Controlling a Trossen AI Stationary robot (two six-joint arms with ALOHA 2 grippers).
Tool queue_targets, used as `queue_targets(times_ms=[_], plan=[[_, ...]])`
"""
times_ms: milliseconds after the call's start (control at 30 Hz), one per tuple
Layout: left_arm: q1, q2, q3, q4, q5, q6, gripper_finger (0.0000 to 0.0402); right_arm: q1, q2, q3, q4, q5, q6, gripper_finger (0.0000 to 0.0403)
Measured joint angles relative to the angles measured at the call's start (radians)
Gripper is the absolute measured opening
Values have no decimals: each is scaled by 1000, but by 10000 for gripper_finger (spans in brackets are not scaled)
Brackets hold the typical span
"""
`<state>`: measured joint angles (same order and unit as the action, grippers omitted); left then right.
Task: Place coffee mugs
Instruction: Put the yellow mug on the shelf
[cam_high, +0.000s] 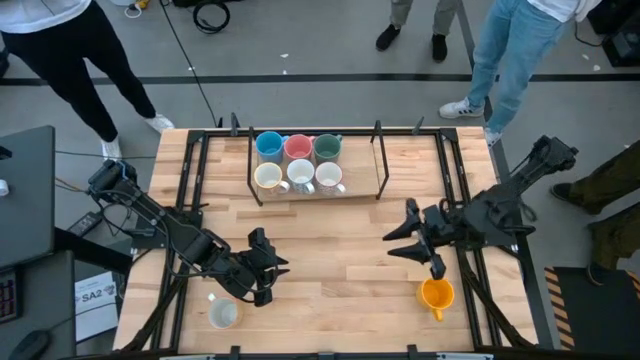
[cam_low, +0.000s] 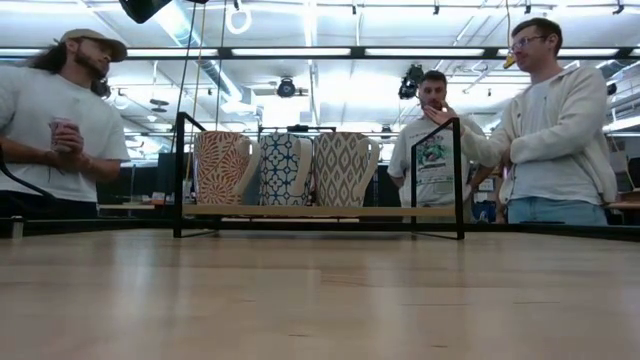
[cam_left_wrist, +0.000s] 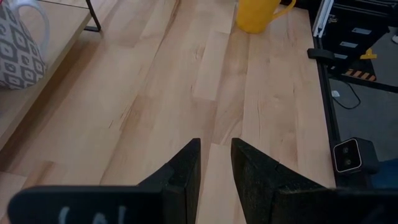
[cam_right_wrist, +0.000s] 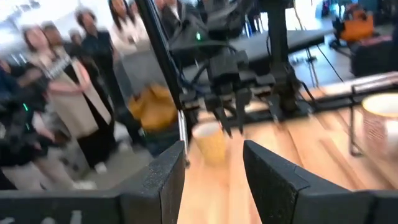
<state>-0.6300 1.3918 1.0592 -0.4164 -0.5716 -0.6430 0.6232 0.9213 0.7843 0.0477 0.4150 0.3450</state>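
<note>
Counting eight mugs — six on the rack, two loose — with left hand and right hand slightly parted, empty.

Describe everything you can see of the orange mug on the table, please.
The orange mug is a small round mug, glossy like ceramic, orange-yellow all over. It stands upright on the bare wooden table, near its front right corner, mouth up, its handle toward the front edge. It stands apart from the rack of mugs. The right gripper hangs well above its height, not gripping it. Nothing else touches it.
</note>
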Motion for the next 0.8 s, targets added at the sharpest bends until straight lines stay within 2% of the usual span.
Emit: queue_targets(times_ms=[200,367,467,600,800], plan=[[0,0,0,1,0,0,96,74,52,295,-576,52,145,168],[0,0,0,1,0,0,96,112,141,435,-892,47,404,168],[0,0,0,1,0,0,96,126,186,448,-1006,-28,561,168],[0,0,0,1,0,1,96,139,250,448,-1165,-181,735,168],[0,0,0,1,0,1,96,171,344,447,-1352,-320,811,168]])
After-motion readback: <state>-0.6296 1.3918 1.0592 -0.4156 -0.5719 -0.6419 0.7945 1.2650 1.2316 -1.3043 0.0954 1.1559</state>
